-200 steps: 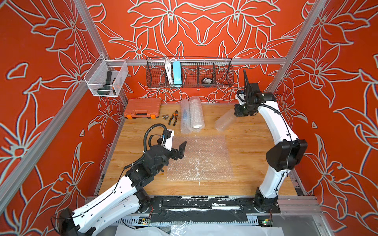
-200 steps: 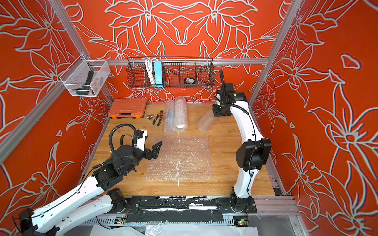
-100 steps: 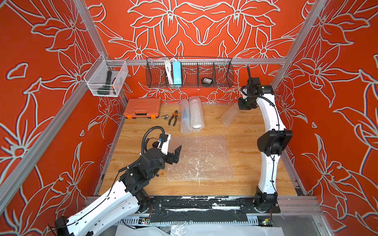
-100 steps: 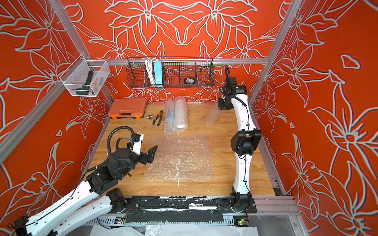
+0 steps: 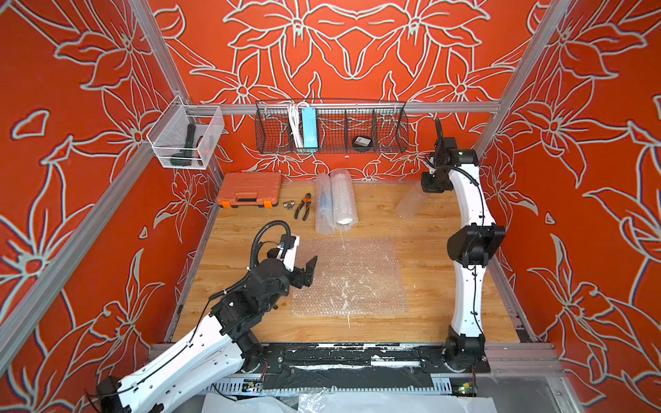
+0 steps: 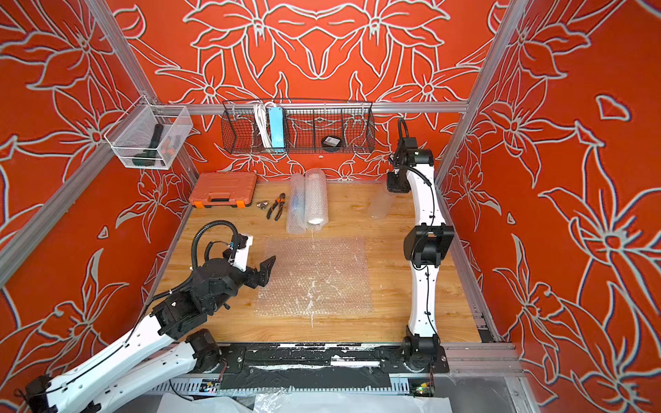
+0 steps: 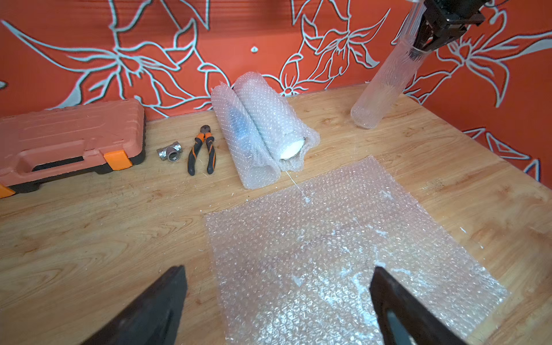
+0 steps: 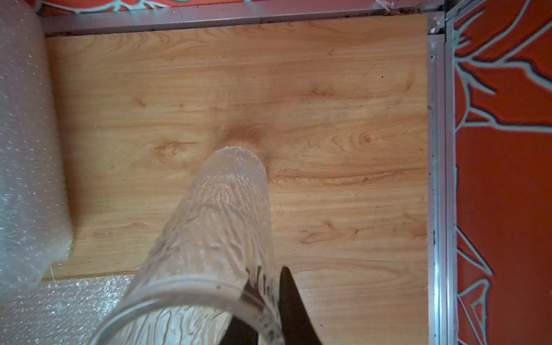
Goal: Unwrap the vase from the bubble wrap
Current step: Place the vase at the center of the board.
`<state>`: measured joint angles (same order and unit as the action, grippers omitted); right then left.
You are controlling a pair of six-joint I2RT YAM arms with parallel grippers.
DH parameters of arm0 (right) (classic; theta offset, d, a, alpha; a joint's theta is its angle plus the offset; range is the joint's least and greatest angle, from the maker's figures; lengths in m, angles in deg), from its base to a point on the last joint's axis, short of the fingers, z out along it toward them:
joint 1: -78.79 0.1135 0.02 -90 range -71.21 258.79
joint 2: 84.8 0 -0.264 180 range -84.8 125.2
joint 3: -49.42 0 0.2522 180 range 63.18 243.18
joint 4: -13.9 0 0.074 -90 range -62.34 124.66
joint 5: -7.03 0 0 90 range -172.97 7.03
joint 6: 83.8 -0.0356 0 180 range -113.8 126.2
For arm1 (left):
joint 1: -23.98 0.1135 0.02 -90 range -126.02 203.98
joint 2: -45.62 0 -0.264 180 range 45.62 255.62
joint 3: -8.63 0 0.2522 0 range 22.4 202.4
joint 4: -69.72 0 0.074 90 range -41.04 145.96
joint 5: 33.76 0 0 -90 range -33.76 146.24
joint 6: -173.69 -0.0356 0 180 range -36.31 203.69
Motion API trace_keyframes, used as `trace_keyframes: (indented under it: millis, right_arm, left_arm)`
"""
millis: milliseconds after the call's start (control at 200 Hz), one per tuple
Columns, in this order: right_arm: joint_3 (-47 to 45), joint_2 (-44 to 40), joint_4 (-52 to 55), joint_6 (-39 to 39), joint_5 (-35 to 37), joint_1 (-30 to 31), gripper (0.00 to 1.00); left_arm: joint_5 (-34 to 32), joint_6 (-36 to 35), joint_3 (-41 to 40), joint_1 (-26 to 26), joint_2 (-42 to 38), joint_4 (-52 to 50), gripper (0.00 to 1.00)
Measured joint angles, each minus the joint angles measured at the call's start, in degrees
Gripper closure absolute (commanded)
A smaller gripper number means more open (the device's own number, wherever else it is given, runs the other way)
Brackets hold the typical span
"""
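A clear ribbed glass vase leans at the back right, bare of wrap, its base down by the wooden table. My right gripper is shut on its rim, one finger inside the glass and one outside. A flat sheet of bubble wrap lies spread mid-table. My left gripper hangs open over that sheet's left edge, holding nothing.
Two rolled bubble-wrap tubes lie at the back centre. Left of them are pliers, a metal pipe fitting and an orange tool case. A wire basket and a clear bin hang on the walls.
The right arm has carried the vase right, toward the back right corner, and straightened up. The left gripper has drawn back slightly toward the front left, still open.
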<state>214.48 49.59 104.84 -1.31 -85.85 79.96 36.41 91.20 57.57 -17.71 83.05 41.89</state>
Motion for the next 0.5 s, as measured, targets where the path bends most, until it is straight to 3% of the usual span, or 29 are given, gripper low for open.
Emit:
trace_keyframes:
  millis: [500]
  right_arm:
    - [2.38,2.56,0.55,0.02,2.89,-1.16,1.0]
  left_arm:
    - [-0.07,0.0,0.0,0.0,0.13,-0.02,0.07]
